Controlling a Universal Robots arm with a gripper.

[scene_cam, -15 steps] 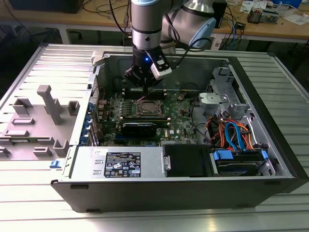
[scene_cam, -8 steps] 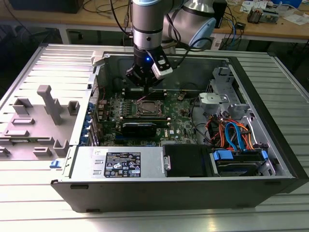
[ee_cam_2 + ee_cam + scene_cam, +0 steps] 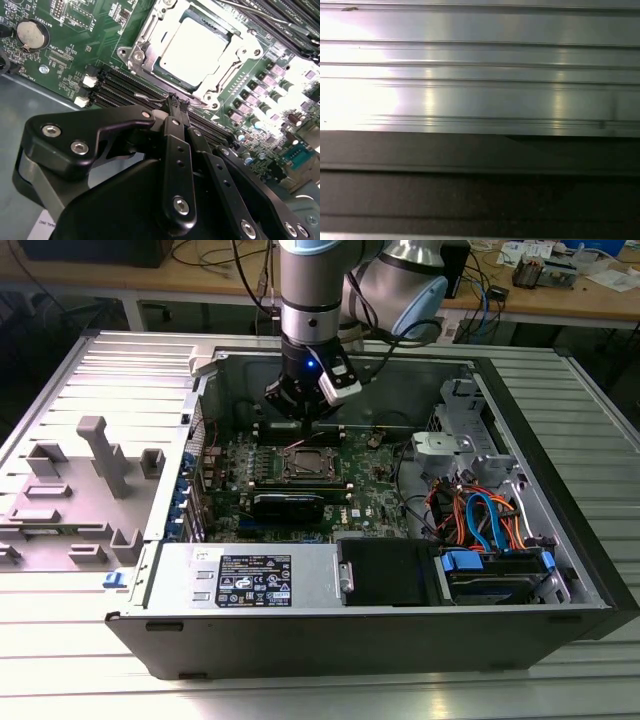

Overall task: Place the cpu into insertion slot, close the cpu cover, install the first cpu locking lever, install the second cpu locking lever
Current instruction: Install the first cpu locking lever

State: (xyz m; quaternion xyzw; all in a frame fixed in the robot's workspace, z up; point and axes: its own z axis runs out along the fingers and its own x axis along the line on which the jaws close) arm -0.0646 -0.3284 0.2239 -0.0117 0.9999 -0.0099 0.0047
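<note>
Jaws: together, tips meeting with no gap that I can see; gripper [image 3: 177,102] is down inside the computer case [image 3: 300,640], tips low over the board; nothing bulky is held.
Cpu: the cpu [image 3: 197,50] lies flat in the insertion slot [image 3: 131,55], just beyond the jaw tips, silver top facing up.
Cpu cover: the cpu cover [image 3: 239,54] looks folded down, framing the chip through its window.
Lever: a thin wire locking lever [image 3: 150,97] runs right at the jaw tips, along the near edge of the socket; cannot tell if the tips touch it or only sit beside it.
Memory slots: long black memory slots [image 3: 117,85] sit between the jaws and the socket, partly under the tips.
Motherboard: green motherboard [image 3: 75,45] spreads around, coin battery [image 3: 31,32] well off to the side.
Step in hand: judged as lever work, since chip placing and cover closing look done.
Move calls for: a firm downward and sideways press on the wire so it tucks under its hook, without raking the memory slots.
</note>
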